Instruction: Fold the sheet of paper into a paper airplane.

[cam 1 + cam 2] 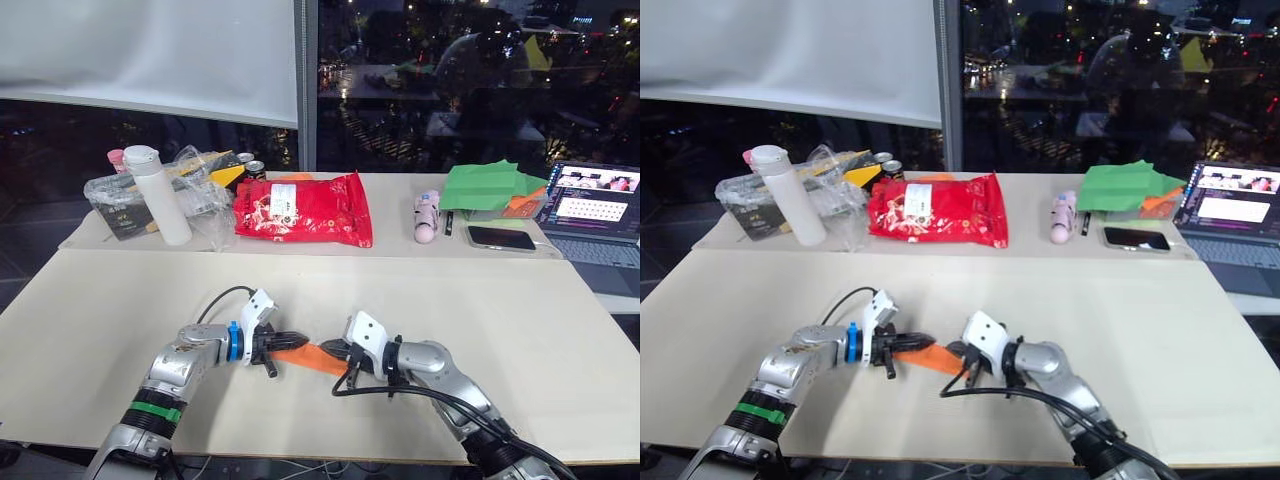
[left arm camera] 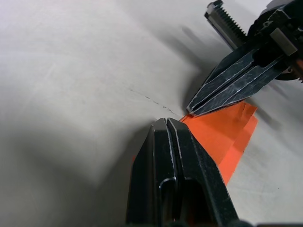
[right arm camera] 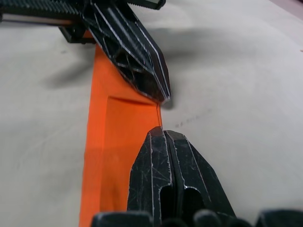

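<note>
The sheet of paper (image 1: 312, 358) is bright orange, folded into a narrow creased strip, and lies near the front of the pale table (image 1: 120, 320). My left gripper (image 1: 291, 340) is shut on its left end. My right gripper (image 1: 336, 352) is shut on its right end, and the two sets of fingertips nearly meet. In the left wrist view the orange sheet (image 2: 229, 135) runs from under my shut left fingers (image 2: 165, 130) to the right gripper's tips. The right wrist view shows a fold step across the strip (image 3: 113, 142). The paper airplane is not yet finished.
Along the back of the table are a white bottle (image 1: 160, 195), a clear plastic bag of items (image 1: 120, 200), a red snack bag (image 1: 305, 208), a pink object (image 1: 427, 217), green paper sheets (image 1: 490, 185), a phone (image 1: 500, 238) and a laptop (image 1: 595, 210).
</note>
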Controlling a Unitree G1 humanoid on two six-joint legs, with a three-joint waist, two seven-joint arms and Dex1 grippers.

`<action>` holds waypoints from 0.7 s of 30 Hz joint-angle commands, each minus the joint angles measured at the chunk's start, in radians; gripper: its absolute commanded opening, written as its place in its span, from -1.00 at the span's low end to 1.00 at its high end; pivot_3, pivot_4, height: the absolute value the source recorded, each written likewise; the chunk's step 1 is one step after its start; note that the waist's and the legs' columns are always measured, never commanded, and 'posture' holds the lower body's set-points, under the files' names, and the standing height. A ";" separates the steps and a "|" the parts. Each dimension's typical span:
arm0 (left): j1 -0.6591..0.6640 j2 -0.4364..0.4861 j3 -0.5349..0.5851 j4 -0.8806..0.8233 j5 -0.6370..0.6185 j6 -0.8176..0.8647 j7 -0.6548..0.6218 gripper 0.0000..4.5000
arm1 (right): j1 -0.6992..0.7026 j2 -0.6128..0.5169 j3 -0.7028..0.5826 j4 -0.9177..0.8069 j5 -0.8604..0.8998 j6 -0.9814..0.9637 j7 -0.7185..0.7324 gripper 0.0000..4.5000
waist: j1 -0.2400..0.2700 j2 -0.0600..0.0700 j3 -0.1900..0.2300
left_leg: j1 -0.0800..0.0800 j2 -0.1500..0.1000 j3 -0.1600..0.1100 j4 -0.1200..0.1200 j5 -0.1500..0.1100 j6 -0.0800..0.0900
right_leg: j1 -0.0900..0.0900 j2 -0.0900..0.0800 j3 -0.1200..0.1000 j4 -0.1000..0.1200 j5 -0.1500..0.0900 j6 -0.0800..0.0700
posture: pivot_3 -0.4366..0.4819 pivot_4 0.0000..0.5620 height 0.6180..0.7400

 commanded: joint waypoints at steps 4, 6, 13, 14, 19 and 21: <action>0.033 0.013 -0.017 0.030 0.054 0.004 0.034 -1.00 | 0.114 -0.099 -0.062 -0.042 0.025 0.025 0.032 -0.98 | 0.003 -0.001 -0.001 | 0.000 0.000 0.000 0.000 0.000 0.000 | 0.000 0.000 0.000 -0.001 0.000 0.000 | -0.05 -0.47 0.66; 0.036 0.015 -0.017 0.028 0.055 0.002 0.033 -1.00 | 0.144 -0.126 -0.083 -0.065 0.035 0.020 0.033 -0.98 | 0.004 -0.001 -0.001 | 0.000 0.000 0.000 0.000 -0.001 -0.001 | 0.000 0.000 0.000 -0.001 0.000 0.000 | -0.05 -0.47 0.66; 0.036 0.016 -0.014 0.026 0.055 0.002 0.034 -1.00 | 0.204 -0.178 -0.194 -0.167 0.100 -0.018 0.023 -0.98 | 0.009 -0.001 -0.001 | 0.000 0.000 0.000 0.000 -0.001 -0.001 | 0.000 0.000 0.000 -0.001 -0.003 -0.005 | -0.05 -0.47 0.66; 0.034 0.016 -0.014 0.025 0.053 0.004 0.031 -1.00 | 0.188 -0.177 -0.206 -0.183 0.112 -0.012 0.023 -0.98 | 0.009 -0.001 -0.001 | 0.000 0.000 0.000 0.000 -0.001 -0.001 | 0.000 0.000 0.000 -0.001 -0.004 -0.006 | -0.05 -0.47 0.66; 0.024 0.022 0.008 0.002 0.027 0.013 0.015 -1.00 | 0.108 -0.182 -0.214 -0.263 0.160 0.049 0.051 -0.98 | 0.007 0.001 0.000 | -0.001 0.000 0.000 0.000 -0.001 -0.001 | -0.001 0.000 0.000 -0.001 -0.003 -0.005 | -0.05 -0.47 0.66; 0.021 0.043 0.042 -0.043 -0.015 0.063 0.003 -1.00 | 0.090 -0.200 -0.194 -0.310 0.176 0.094 0.087 -0.98 | 0.008 -0.001 0.001 | -0.002 0.000 0.000 0.000 -0.001 -0.001 | -0.002 0.000 0.000 -0.001 -0.002 -0.002 | -0.05 -0.47 0.66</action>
